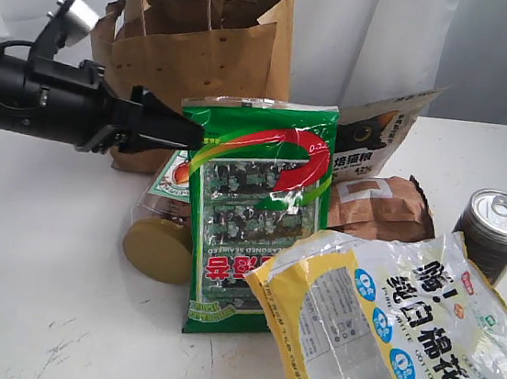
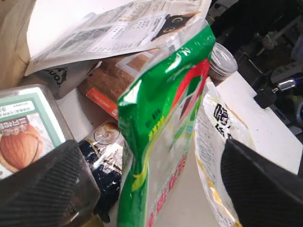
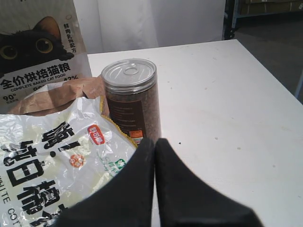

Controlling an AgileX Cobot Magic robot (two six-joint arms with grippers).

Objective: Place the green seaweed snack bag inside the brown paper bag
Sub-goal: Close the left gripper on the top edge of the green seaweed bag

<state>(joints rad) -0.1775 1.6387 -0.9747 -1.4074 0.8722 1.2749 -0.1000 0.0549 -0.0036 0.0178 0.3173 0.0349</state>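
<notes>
Tabletop [image 1: 25,245], white and scuffed, ran across the whole exterior frame. Left of centre at the top, the brown paper bag [image 1: 197,44] stood upright with its mouth open. At lower right lay a yellow-and-clear marshmallow bag [image 1: 384,335], overlapping the bottom corner of the green seaweed snack bag [image 1: 256,208], which stood propped up at centre frame, in front of the paper bag and outside it. Behind it leaned a cat-food pouch [image 1: 380,136], with a brown pouch [image 1: 386,206] below that, a clear jar [image 1: 157,233] with a yellow lid at lower left, and a dark can [image 1: 497,229] at the right edge. The left gripper [image 1: 179,130] reached in from the left to the snack bag's top corner; its fingers [image 2: 47,189] were spread wide with the packet's edge between them (whether they pressed it I could not tell). The right gripper [image 3: 155,146], near the can, had its fingers pressed together on nothing.
</notes>
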